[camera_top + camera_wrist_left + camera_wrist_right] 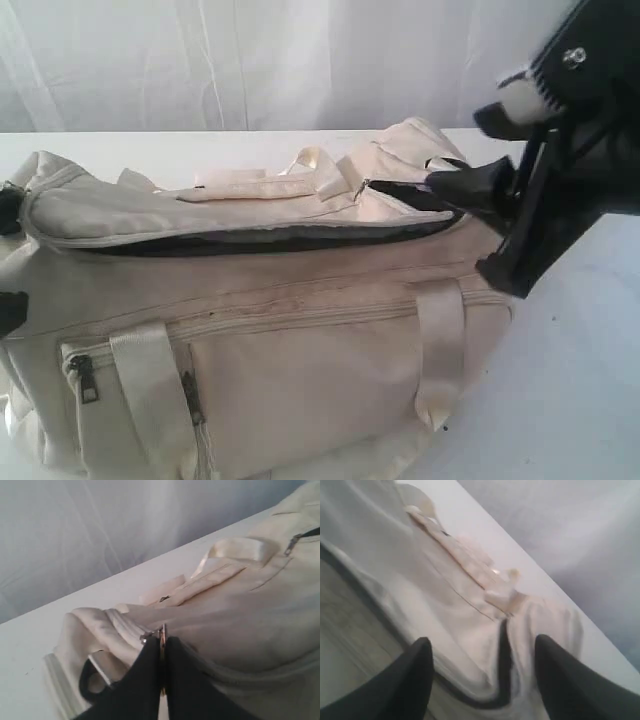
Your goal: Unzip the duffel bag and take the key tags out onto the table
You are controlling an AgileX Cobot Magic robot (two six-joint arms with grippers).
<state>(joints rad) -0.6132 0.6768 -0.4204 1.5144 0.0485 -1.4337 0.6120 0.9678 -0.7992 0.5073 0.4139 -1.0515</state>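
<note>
The cream duffel bag [300,340] lies on the white table [580,400], and its top zipper gapes as a long dark slit [280,240]. My left gripper [161,642] is shut on a thin metal zipper tab [163,630] at the bag's left end. At the right end of the slit, my right gripper [482,647] stands open and holds nothing. Its black fingers [410,190] point at a small silver pull [362,186]. Between those fingers lies the dark-edged end of the opening [504,655]. The key tags are hidden.
Webbing handles [270,182] lie across the bag's top, and two more straps [150,390] run down its front beside zipped pockets with dark pulls [85,378]. A white curtain [250,60] hangs behind the table. Bare tabletop shows to the right of the bag.
</note>
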